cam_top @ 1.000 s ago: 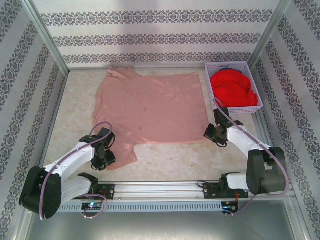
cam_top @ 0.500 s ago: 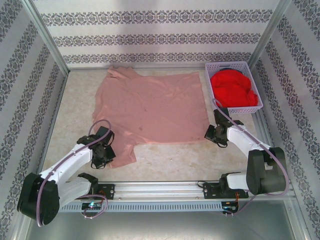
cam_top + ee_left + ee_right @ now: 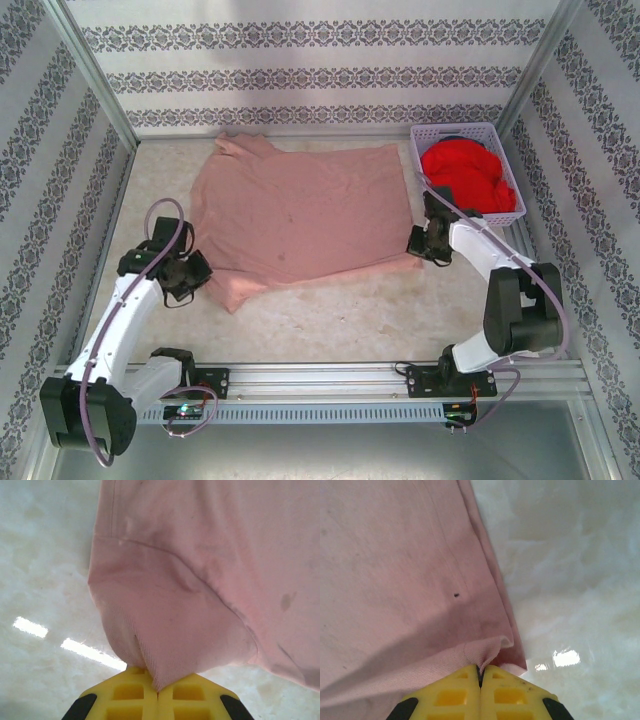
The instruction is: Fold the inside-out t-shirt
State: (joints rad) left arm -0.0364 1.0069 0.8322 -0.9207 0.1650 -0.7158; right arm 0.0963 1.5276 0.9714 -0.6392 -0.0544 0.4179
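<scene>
Left gripper (image 3: pixel 158 694) and right gripper (image 3: pixel 480 676) clamp shirt (image 3: pixel 300 210) corners at 8 and 3 o'clock; we see bare table (image 3: pixel 350 315) at 6; left moved outward.

Delta over the last 1 s, top view: left gripper (image 3: pixel 198 275) went from lower centre-left up and out toward the left edge, and its jaws finished closing on the fabric. It dragged the t-shirt (image 3: pixel 300 210) with it: the lower-left flap is pulled up-left and is shorter, and the bottom hem now slants instead of running level. Right gripper (image 3: pixel 415 245) moved slightly up-frame, clamped on the lower-right hem corner, which rose with it.
</scene>
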